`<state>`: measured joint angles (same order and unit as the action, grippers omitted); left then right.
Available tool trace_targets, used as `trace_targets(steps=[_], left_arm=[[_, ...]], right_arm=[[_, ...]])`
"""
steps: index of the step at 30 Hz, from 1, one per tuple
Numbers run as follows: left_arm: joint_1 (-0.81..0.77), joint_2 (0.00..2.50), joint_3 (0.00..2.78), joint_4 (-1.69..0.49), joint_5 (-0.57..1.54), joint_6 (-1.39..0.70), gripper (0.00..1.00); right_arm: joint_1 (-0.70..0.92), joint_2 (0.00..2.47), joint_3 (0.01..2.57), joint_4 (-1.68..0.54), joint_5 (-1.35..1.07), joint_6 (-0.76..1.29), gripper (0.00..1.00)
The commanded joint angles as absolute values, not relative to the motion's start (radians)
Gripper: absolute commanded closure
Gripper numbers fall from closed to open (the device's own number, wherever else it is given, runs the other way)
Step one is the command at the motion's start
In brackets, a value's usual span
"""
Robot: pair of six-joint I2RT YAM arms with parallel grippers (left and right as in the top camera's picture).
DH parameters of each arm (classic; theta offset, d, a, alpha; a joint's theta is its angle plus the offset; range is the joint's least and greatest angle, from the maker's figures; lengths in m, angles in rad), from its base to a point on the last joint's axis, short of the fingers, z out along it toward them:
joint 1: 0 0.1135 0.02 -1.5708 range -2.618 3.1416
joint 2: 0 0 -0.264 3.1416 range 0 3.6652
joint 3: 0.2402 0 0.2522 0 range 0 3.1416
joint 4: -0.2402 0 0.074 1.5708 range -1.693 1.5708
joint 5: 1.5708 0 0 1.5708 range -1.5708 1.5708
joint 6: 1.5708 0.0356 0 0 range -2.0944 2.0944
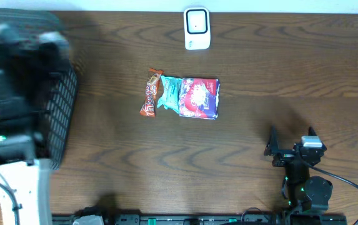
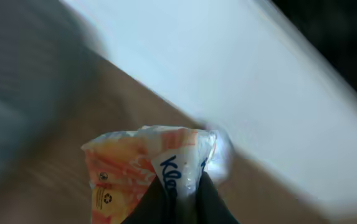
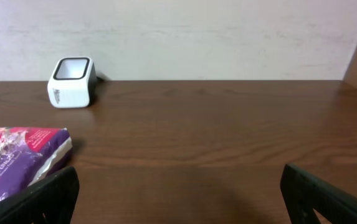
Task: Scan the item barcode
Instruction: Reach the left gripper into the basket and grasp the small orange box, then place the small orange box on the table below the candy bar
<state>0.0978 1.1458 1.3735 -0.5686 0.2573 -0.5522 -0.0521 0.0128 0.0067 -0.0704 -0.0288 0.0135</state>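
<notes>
Two arms work at a brown wooden table point(image 1: 260, 69). The left gripper point(image 2: 183, 185), seen from its own wrist camera, has its dark fingers point(image 2: 212, 202) pinched together on the lower edge of an orange-and-white tissue packet point(image 2: 128, 165). The packet carries blue lettering that begins "Klee" and a small recycling mark on its orange face. Behind the packet lie a strip of table and a pale wall, both blurred. From overhead, the left arm point(image 1: 16, 81) appears as a blurred grey-and-black mass at the far left, above a grey mesh basket point(image 1: 63, 119); the held packet cannot be made out in that view. The white barcode scanner point(image 1: 197, 28) stands upright at the far edge of the table, near its middle, well apart from the left arm, with its dark-framed window on top. Three further items lie together at the table's centre: an orange snack wrapper point(image 1: 149, 94), a teal packet point(image 1: 169, 94) touching it, and a red-and-purple packet point(image 1: 198, 98) overlapping the teal one's right side. The right gripper point(image 3: 179, 177) sits low at the near right of the table, its two black fingers spread wide with nothing between them. It faces the scanner, and the red-and-purple packet lies at the left of its view.
</notes>
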Motion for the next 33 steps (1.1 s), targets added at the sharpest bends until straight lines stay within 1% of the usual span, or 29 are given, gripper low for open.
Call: trace_targets(steps=[1,2,5,6,10,13,16,17,18,20,23,24,25,26,28,31,32,33], left_arm=[[-0.161,1.182,1.351,-0.613,0.169,-0.437,0.94],[-0.297,1.225,1.332,-0.638,0.051,-0.437,0.93],[-0.438,1.332,1.326,-0.670,-0.159,-0.438,0.93],[-0.490,1.412,1.326,-0.672,-0.234,-0.437,0.93],[-0.534,1.591,1.326,-0.670,-0.321,-0.439,0.93],[-0.534,1.704,1.326,-0.686,-0.319,-0.477,0.93],[-0.535,1.767,1.326,-0.699,-0.292,-0.545,0.92],[-0.534,1.782,1.326,-0.698,-0.236,-0.552,0.85],[-0.534,1.782,1.326,-0.699,-0.218,-0.551,0.83],[-0.534,1.773,1.328,-0.699,-0.200,-0.551,0.61],[-0.534,1.728,1.332,-0.709,-0.167,-0.551,0.37],[-0.533,1.702,1.337,-0.720,-0.154,-0.551,0.26],[-0.532,1.678,1.342,-0.731,-0.147,-0.551,0.12],[-0.529,1.629,1.351,-0.753,-0.145,-0.551,0.04],[-0.518,1.555,1.354,-0.778,-0.146,-0.551,0.01],[-0.478,1.438,1.354,-0.834,-0.146,-0.551,0.00],[-0.462,1.406,1.354,-0.852,-0.146,-0.551,0.00],[-0.437,1.369,1.354,-0.876,-0.146,-0.551,0.02]], right_arm=[[-0.045,0.011,0.006,-0.075,-0.028,0.006,0.01],[-0.045,0.011,0.006,-0.075,-0.028,0.006,0.01],[-0.045,0.011,0.006,-0.075,-0.028,0.006,0.01],[-0.045,0.011,0.006,-0.075,-0.028,0.006,0.01],[-0.045,0.011,0.006,-0.075,-0.028,0.006,0.01],[-0.045,0.011,0.006,-0.075,-0.028,0.006,0.01],[-0.045,0.011,0.006,-0.075,-0.028,0.006,0.01],[-0.045,0.011,0.006,-0.075,-0.028,0.006,0.01],[-0.045,0.011,0.006,-0.075,-0.028,0.006,0.01],[-0.045,0.011,0.006,-0.075,-0.028,0.006,0.01],[-0.045,0.011,0.006,-0.075,-0.028,0.006,0.01],[-0.045,0.011,0.006,-0.075,-0.028,0.006,0.01],[-0.045,0.011,0.006,-0.075,-0.028,0.006,0.01],[-0.045,0.011,0.006,-0.075,-0.028,0.006,0.01],[-0.045,0.011,0.006,-0.075,-0.028,0.006,0.01],[-0.045,0.011,0.006,-0.051,-0.028,0.006,0.01],[-0.045,0.011,0.006,-0.028,-0.029,0.007,0.01],[-0.045,0.011,0.006,0.003,-0.047,0.026,0.01]])
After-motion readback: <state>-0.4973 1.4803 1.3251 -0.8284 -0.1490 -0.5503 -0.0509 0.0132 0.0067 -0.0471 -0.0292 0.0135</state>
